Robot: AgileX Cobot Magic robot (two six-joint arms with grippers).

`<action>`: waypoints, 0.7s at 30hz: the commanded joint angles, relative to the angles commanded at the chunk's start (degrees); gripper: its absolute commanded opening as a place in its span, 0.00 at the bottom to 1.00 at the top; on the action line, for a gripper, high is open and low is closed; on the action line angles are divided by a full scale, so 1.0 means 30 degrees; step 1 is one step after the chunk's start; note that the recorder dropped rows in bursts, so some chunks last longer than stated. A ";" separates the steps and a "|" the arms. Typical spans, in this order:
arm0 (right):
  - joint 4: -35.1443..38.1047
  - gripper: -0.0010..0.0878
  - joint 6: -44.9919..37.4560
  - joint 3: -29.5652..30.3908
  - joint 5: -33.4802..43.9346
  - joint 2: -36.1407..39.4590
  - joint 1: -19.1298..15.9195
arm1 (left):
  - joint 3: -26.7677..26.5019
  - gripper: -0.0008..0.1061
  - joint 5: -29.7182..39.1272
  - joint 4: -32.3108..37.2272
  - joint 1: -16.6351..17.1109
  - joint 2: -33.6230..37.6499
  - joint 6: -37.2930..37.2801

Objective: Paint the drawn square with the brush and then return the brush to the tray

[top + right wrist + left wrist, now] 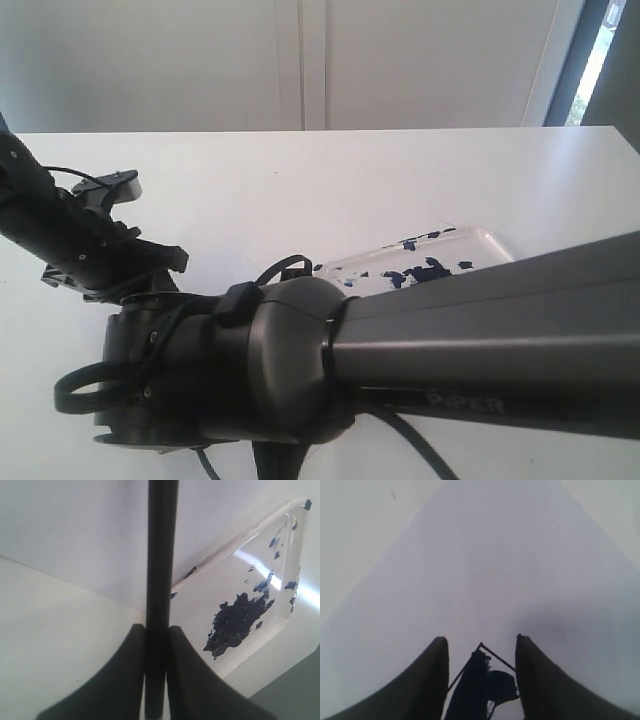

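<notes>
Black brush handle (162,555) clamped tight between fingers of right gripper (157,630), tray (210,595) with dark blue paint blob near. Fingers of left gripper (481,639) apart, holding nothing, over white paper (485,570); drawn square (500,685), blue-smeared, between them.

Black brush (161,580), paint-smeared tray (200,605) (dark blue)

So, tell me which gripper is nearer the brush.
Right. The right gripper is shut on the brush handle. The left gripper hangs open above the paper, the drawn square showing between its jaws, holding nothing.
</notes>
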 joint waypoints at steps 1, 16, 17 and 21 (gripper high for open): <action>0.0000 0.01 0.0000 0.0000 0.0000 0.0000 0.0000 | 0.0000 0.46 -0.0044 0.0259 0.0000 0.0172 0.0000; -0.0033 0.01 -0.0213 0.0000 0.0000 0.0000 0.0587 | -0.2333 0.46 0.3847 1.1046 -0.0088 0.1299 -0.8790; -0.0107 0.01 -0.0213 0.0000 0.0000 0.0000 0.0587 | -0.2441 0.46 0.4189 1.1639 -0.0088 0.1299 -0.9394; -0.0833 0.01 -0.0213 0.0000 0.0000 0.0000 0.0546 | -0.2457 0.46 0.5045 1.2989 -0.0088 0.1299 -1.0970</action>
